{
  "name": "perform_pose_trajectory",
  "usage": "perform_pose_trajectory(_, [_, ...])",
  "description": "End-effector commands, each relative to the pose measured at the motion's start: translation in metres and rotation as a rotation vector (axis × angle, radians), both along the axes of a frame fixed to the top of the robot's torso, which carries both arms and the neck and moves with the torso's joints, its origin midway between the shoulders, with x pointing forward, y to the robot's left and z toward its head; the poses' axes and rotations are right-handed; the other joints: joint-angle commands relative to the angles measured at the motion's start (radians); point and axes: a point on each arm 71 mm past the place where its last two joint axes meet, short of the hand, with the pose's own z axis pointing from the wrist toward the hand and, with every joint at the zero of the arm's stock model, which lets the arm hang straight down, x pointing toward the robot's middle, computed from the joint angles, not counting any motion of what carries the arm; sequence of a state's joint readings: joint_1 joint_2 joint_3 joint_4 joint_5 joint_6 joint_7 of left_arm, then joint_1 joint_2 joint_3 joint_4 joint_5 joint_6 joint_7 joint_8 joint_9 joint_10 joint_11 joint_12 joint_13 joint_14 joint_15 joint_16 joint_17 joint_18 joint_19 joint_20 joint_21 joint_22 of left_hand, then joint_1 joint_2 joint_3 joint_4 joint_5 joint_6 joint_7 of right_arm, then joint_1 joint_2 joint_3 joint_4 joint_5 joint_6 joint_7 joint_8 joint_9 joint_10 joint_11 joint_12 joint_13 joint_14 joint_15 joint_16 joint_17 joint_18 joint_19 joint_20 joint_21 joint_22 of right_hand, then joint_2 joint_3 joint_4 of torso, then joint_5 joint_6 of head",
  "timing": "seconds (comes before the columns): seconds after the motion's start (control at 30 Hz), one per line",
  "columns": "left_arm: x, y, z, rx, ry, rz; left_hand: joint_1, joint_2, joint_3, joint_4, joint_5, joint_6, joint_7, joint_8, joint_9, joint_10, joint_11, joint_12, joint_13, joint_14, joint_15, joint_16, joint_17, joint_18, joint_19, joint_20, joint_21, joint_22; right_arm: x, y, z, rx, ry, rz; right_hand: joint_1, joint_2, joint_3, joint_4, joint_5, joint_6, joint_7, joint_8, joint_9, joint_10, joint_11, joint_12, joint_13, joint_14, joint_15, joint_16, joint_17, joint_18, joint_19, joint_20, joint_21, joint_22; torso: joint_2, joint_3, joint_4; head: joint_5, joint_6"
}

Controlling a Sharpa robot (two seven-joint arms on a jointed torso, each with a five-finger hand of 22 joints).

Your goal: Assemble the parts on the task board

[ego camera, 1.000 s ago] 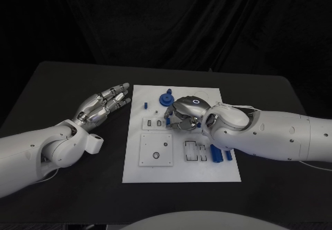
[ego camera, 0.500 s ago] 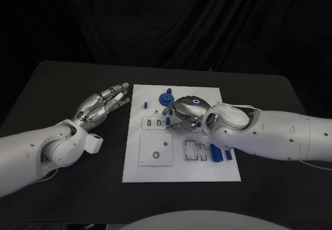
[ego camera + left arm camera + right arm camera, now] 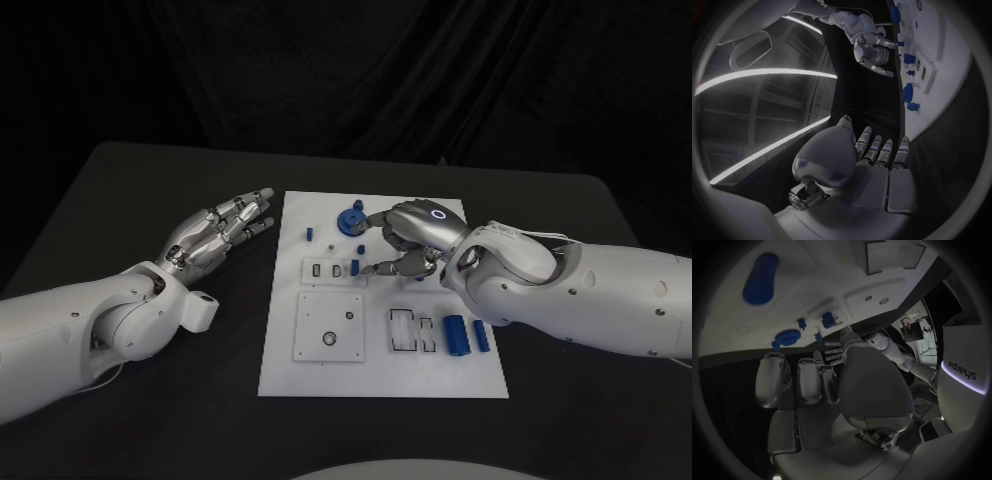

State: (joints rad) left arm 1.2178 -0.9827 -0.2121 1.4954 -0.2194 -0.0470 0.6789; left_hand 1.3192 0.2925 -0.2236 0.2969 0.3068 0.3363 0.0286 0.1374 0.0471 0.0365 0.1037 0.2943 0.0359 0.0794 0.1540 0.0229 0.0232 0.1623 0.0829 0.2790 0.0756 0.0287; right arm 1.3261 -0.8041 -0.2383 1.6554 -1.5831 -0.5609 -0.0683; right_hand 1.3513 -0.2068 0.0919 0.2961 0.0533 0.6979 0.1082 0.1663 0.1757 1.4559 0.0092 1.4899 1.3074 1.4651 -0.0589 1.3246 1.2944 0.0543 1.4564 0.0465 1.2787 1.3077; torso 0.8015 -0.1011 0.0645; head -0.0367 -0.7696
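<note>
One white board lies in the middle of the black bench. On it are several blue parts: one round gear-like part near the board's far edge, one small peg toward its left edge, and two upright oblong parts side by side near its right edge. Two white inset plates also sit on the board: a small slotted one and a larger square one nearer the robot. The right hand hovers over the board's far middle, just right of the gear-like part, fingers curled inward; whether they hold anything cannot be told. The left hand hangs left of the board, off it, palm flat, fingers straight and slightly apart, holding nothing.
</note>
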Motion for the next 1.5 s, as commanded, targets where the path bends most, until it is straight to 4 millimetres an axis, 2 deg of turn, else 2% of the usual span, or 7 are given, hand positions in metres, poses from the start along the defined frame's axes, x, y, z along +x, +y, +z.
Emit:
perform_pose_trajectory(0.03, [0.005, 0.001, 0.007, 0.012, -0.057, 0.019, -0.025, 0.001, -0.011, -0.002, -0.038, 0.012, 0.002, 0.005, 0.001, 0.016, 0.008, 0.014, 0.002, 0.015, -0.001, 0.006, 0.003, 0.021, 0.014, 0.000, 0.008, 0.003, -0.003, -0.007, 0.017, 0.092, -0.087, 0.022, -0.016, 0.007, -0.008, -0.001, -0.005, 0.005, -0.006, 0.008, -0.001, 0.005, -0.007, 0.000, 0.125, 0.052, -0.008, 0.006, 0.004, 0.013, 0.004, -0.006, 0.006, 0.114, -0.006, 0.0026, 0.0009, 0.005, 0.022])
perform_pose_trajectory(0.43, [0.029, -0.007, 0.008, 0.363, -0.255, 0.014, -0.070, -0.002, -0.029, -0.005, -0.137, 0.173, 0.094, 0.037, 0.017, 0.468, 0.130, 0.417, 0.096, 0.644, 0.036, 0.375, 0.189, 0.010, 0.541, 0.014, 0.365, 0.139, 0.006, -0.045, 0.025, 0.108, -0.088, -0.072, -0.007, 0.082, 0.017, -0.007, -0.004, 0.078, 0.000, 0.054, 0.002, 0.026, -0.003, 0.015, 0.149, 0.057, -0.006, 0.023, 0.022, 0.008, 0.013, -0.006, 0.026, 0.128, -0.045, 0.0167, 0.0026, 0.024, 0.042])
perform_pose_trajectory(0.73, [0.042, -0.036, 0.012, 0.778, -0.495, -0.066, 0.005, -0.011, -0.051, -0.006, -0.127, 0.454, 0.132, 0.092, 0.060, 0.826, -0.001, 0.523, 0.239, 0.901, -0.098, 0.805, 0.479, 0.013, 0.887, -0.116, 0.629, 0.288, 0.017, -0.069, 0.016, 0.069, -0.051, -0.153, 0.006, 0.108, 0.025, -0.012, 0.001, 0.103, 0.005, 0.069, -0.001, 0.025, 0.005, 0.015, 0.147, 0.056, 0.002, 0.019, 0.019, 0.009, 0.013, 0.001, 0.022, 0.129, -0.100, 0.0406, 0.0039, 0.037, -0.003])
perform_pose_trajectory(0.83, [0.045, -0.047, 0.018, 0.906, -0.544, -0.073, -0.071, -0.031, -0.119, -0.006, -0.253, 0.545, 0.118, 0.117, 0.091, 0.946, -0.030, 0.705, 0.459, 1.100, -0.129, 1.157, 0.888, 0.011, 0.909, -0.148, 0.793, 0.414, 0.018, -0.072, 0.014, 0.061, -0.041, -0.165, 0.012, 0.115, 0.028, -0.014, 0.005, 0.104, 0.006, 0.070, -0.003, 0.026, 0.007, 0.015, 0.148, 0.055, 0.003, 0.019, 0.018, 0.009, 0.012, 0.003, 0.020, 0.128, -0.116, 0.0496, 0.0021, 0.042, -0.022])
perform_pose_trajectory(0.97, [0.045, -0.066, 0.031, 1.034, -0.582, -0.060, -0.113, -0.033, -0.187, -0.008, -0.254, 0.611, 0.091, 0.137, 0.130, 1.346, -0.055, 1.149, 1.237, 1.404, -0.153, 1.492, 1.416, -0.085, 1.206, -0.175, 1.273, 1.104, 0.019, -0.074, 0.011, 0.050, -0.026, -0.175, 0.026, 0.123, 0.031, -0.019, 0.030, 0.106, 0.008, 0.073, -0.009, 0.025, 0.010, 0.015, 0.148, 0.055, 0.006, 0.019, 0.017, 0.009, 0.012, 0.006, 0.019, 0.129, -0.130, 0.0589, -0.0002, 0.045, -0.041])
perform_pose_trajectory(1.1, [0.042, -0.089, 0.044, 1.124, -0.552, -0.051, -0.055, -0.028, -0.146, -0.025, -0.252, 0.602, 0.093, 0.109, 0.155, 1.534, -0.054, 1.277, 1.535, 1.491, -0.152, 1.548, 1.548, -0.117, 1.313, -0.176, 1.410, 1.333, 0.022, -0.076, 0.007, 0.029, -0.001, -0.192, 0.030, 0.124, 0.032, -0.021, 0.040, 0.106, 0.009, 0.072, -0.011, 0.025, 0.010, 0.015, 0.148, 0.055, 0.006, 0.018, 0.017, 0.010, 0.012, 0.007, 0.018, 0.129, -0.150, 0.0677, 0.0007, 0.049, -0.069])
perform_pose_trajectory(1.5, [0.042, -0.138, 0.041, 1.381, -0.338, -0.088, -0.172, -0.039, -0.099, -0.012, -0.225, 0.655, 0.060, 0.191, 0.329, 1.534, -0.082, 1.277, 1.535, 1.491, -0.178, 1.548, 1.548, -0.148, 1.439, -0.189, 1.477, 1.489, 0.026, -0.080, -0.003, -0.011, 0.043, -0.218, 0.030, 0.128, 0.032, -0.020, 0.048, 0.106, 0.009, 0.073, -0.013, 0.022, 0.013, 0.013, 0.145, 0.054, 0.008, 0.013, 0.011, 0.011, 0.010, 0.008, 0.011, 0.126, -0.171, 0.0900, -0.0170, 0.077, -0.103])
